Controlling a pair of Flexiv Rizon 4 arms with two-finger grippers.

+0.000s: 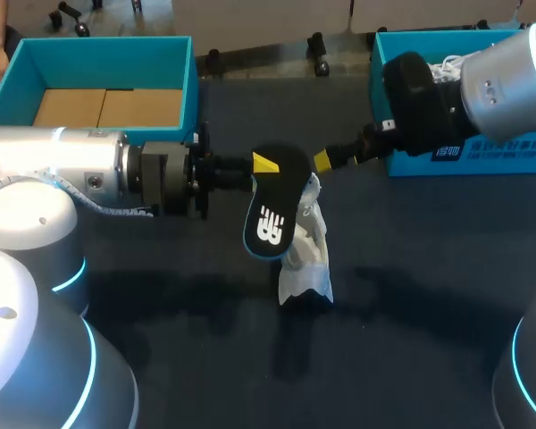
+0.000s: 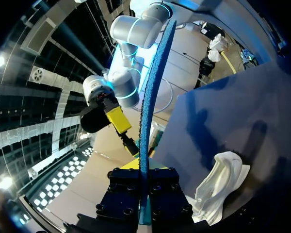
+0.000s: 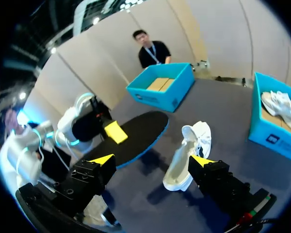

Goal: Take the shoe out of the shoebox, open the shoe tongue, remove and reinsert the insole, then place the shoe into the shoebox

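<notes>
Right now my left gripper (image 1: 259,168) is clenched on the black insole (image 1: 275,210), over the white shoe (image 1: 305,255) lying on the table (image 1: 411,295). My right gripper (image 3: 152,160) hangs released just beside them.

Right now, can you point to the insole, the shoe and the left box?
insole (image 1: 277,201): head view, its black middle.
shoe (image 1: 305,259): head view, its white side.
left box (image 1: 107,63): head view, its far blue wall.

l tool (image 1: 263,166) clamped tight | r tool (image 3: 152,160) fingers wide apart, facing l
</notes>
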